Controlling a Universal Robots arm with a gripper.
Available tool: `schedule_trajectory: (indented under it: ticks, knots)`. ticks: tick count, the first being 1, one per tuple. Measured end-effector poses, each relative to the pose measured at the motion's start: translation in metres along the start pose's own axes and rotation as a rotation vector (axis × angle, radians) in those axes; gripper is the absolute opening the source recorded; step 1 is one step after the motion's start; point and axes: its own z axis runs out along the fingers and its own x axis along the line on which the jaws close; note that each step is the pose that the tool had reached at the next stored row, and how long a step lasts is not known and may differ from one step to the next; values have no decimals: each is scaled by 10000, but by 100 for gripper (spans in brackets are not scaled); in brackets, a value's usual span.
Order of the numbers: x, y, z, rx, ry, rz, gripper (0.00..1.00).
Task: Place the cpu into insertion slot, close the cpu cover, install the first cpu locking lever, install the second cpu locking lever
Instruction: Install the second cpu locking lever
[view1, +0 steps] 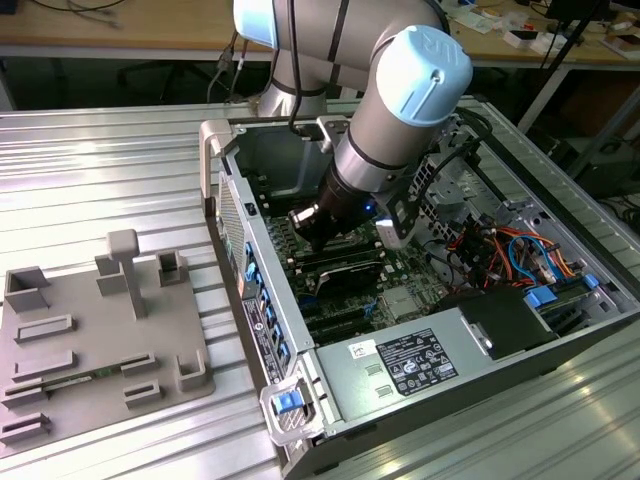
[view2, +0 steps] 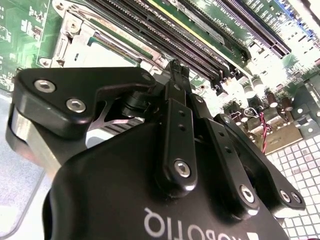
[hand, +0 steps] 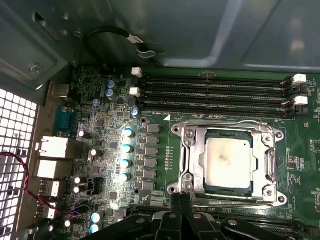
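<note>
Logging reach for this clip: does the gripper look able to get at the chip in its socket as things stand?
Probably yes. The gripper hangs just beside the socket frame, and the closed cover holds the chip's edges but leaves its middle bare; the memory slots sit on both sides of the socket.

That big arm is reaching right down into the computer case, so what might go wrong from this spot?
1. The black gripper hangs just above the silver square cpu cover, which lies closed over the pale square cpu; a misjudged push might bend the frame or press the chip.
2. The long black memory slots run close beside the socket, so a sideways slip may strike them.
3. Red and black wires near the case wall might snag.
</note>
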Motion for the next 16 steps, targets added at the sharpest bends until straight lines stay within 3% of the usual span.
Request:
schedule_trajectory:
  ticks: [16]
  knots:
    - [30,2,54,-4,1,-2,11]
